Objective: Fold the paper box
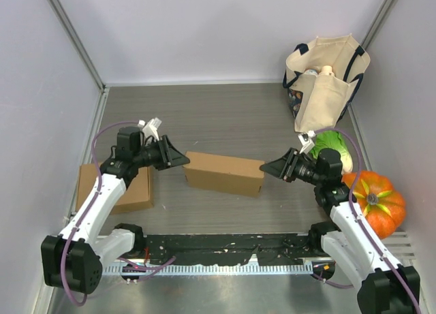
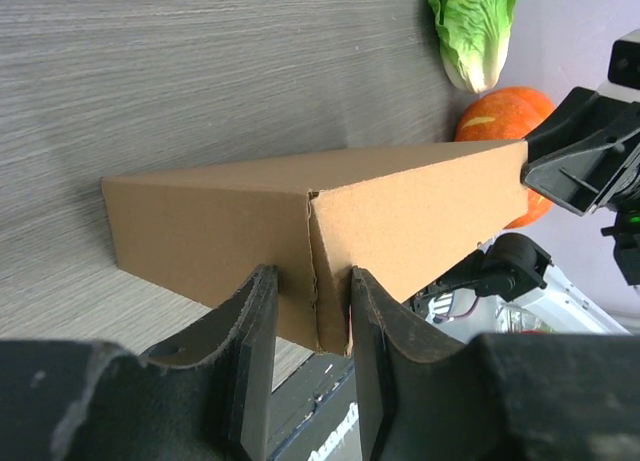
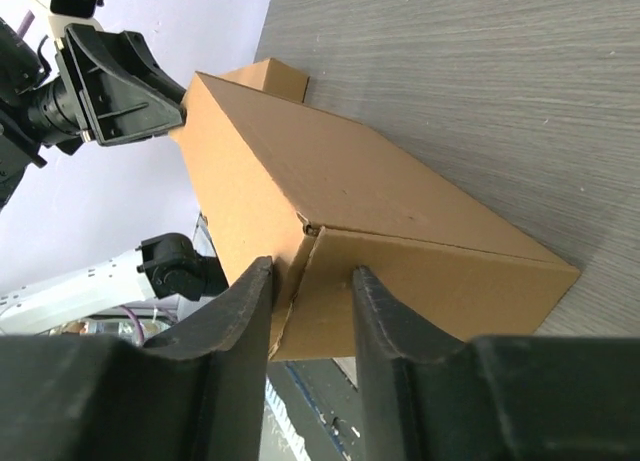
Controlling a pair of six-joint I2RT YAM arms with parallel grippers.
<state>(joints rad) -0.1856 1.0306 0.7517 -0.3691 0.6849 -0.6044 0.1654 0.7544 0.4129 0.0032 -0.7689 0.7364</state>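
Box is pinned lengthwise between the two grippers: left gripper at one end, right gripper at the other. Both finger pairs are slightly parted, straddling end seams. Looks like end-flap closing; next calls for even inward pressure.

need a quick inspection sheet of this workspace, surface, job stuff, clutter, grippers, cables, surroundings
surface: grey wood-grain tabletop, no spills seen
job's things: long brown cardboard box closed up, held up above mid-table between the arms; second brown cardboard box at the left edge
clutter: cream canvas tote bag in the far right corner; green leafy lettuce and orange pumpkin beside the right arm
grippers: left gripper at the long box's left end, right gripper at its right end; jaws slightly apart around a box corner, grip unclear
cables: purple cable along each arm, none on the box
surroundings: white enclosure walls, nothing else seen
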